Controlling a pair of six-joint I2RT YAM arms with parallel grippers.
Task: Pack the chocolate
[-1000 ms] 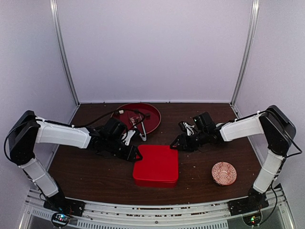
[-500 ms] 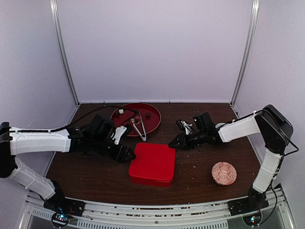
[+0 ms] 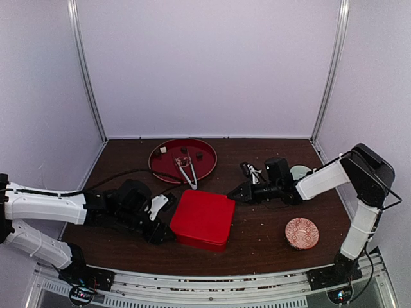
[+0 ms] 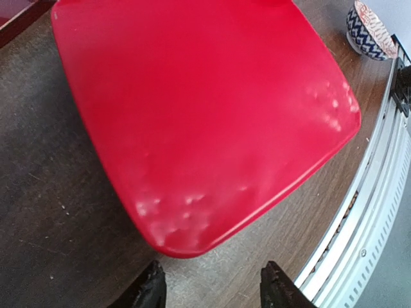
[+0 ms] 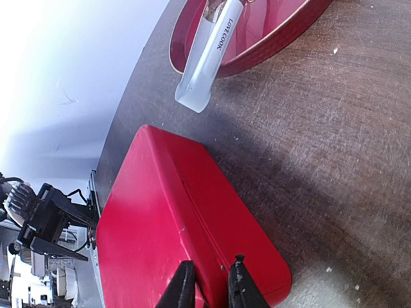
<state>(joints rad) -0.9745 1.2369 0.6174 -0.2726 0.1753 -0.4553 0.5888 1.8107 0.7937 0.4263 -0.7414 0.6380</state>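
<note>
Chocolate: I see small pieces on the red plate, behind the closed red box.
Left gripper: fingers spread, empty, at the box's near corner.
Right gripper: fingers nearly together against the box; I can't tell whether they pinch it.
Tongs: across the plate's rim.

The red box looks like smooth plastic with a soft sheen — faint dimples catch the light near two corners. The bench is dark wood grain, matt and finely scratched. The tongs are satin-bright metal; the red tray is glossy. The bowl looks glazed. The left end effector has matt black fingers.
</note>
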